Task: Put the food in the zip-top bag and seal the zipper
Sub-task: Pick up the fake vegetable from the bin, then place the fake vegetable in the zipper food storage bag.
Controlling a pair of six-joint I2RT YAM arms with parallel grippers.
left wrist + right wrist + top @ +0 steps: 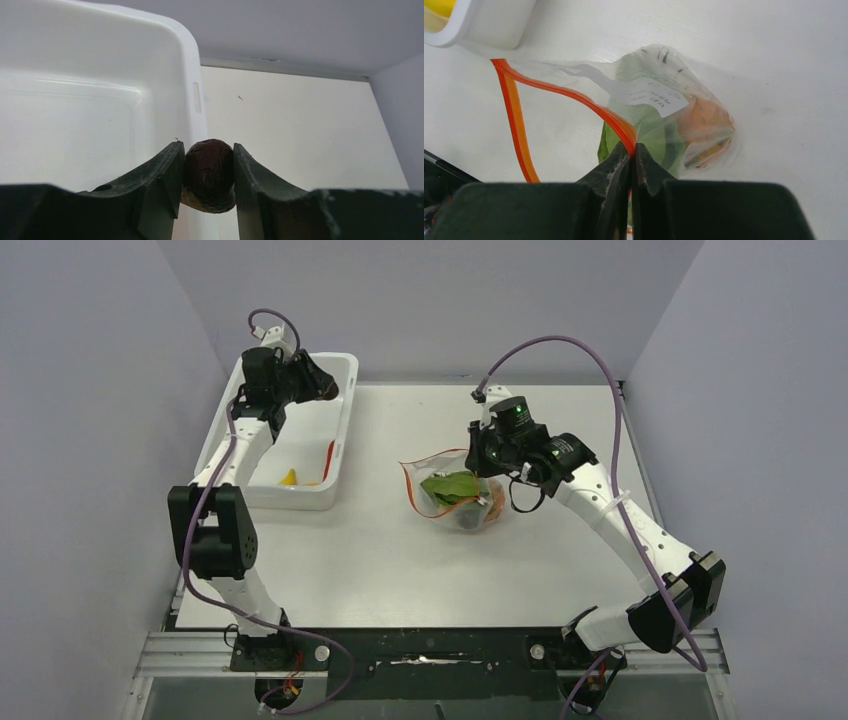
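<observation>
Over the tub (300, 445), the left tool (207, 150) grips a brown piece (209, 175): carry it right into the bag (674, 125) whose zipper (574, 97) the right tool (631, 147) pinches.

A white table (400, 570) fills the middle of the top view, matte and evenly lit. Plain pale grey walls close it in: the back wall (430, 300) across the top, the left wall (80, 440) and the right wall (770, 390) slanting down the sides. An aluminium rail (200, 655) runs along the bottom edge.
</observation>
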